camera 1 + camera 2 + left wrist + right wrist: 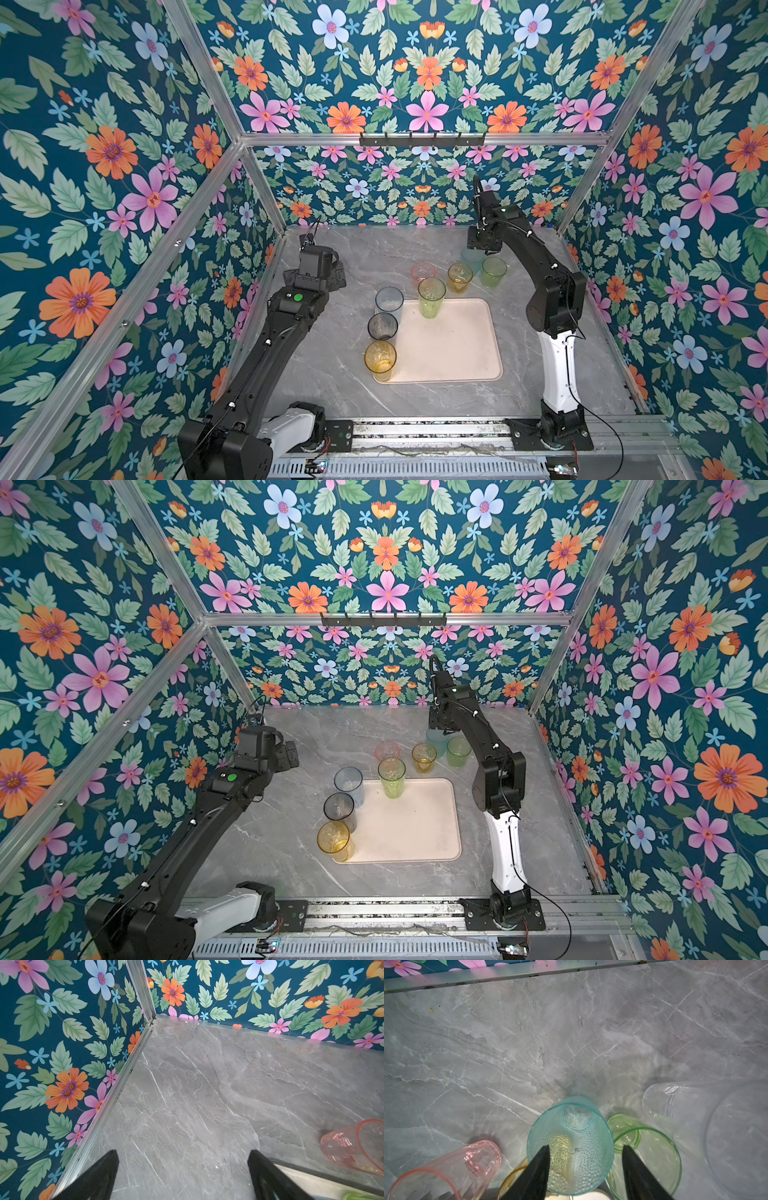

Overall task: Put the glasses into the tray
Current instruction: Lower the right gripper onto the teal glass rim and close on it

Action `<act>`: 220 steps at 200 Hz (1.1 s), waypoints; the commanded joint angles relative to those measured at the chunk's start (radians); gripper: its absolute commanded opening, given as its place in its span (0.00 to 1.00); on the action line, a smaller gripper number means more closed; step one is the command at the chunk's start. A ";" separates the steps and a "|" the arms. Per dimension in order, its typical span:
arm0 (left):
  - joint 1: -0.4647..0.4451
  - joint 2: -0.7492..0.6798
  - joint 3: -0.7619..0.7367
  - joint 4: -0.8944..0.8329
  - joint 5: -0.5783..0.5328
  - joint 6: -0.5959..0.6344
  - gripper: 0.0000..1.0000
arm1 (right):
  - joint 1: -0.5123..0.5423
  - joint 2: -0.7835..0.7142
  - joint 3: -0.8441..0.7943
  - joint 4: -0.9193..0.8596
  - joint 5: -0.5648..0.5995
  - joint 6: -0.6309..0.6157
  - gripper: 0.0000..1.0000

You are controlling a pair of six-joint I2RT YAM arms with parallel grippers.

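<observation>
From my end: the walls (124,166) are dark teal wallpaper with orange, pink and pale-blue flowers and green leaves. The surface (332,386) is grey marble with white veins, and the tray (449,353) is a pale pinkish beige. The teal tumbler (571,1147) has a dimpled dot pattern. The pink tumbler (467,1163), green tumbler (654,1157), amber tumbler (380,359), grey tumbler (382,326) and blue tumbler (389,300) are all see-through tints.
</observation>
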 commanded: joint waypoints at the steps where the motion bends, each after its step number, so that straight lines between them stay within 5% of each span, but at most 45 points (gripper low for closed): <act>1: 0.002 -0.007 0.003 0.022 0.022 0.011 0.99 | -0.005 0.007 0.001 -0.025 0.005 0.002 0.57; 88: 0.006 -0.012 -0.002 0.020 0.040 -0.001 0.99 | -0.011 0.014 -0.069 0.014 0.019 0.007 0.51; 220: 0.005 -0.030 -0.030 0.026 0.096 0.008 0.99 | -0.019 0.039 -0.063 0.019 0.011 -0.010 0.28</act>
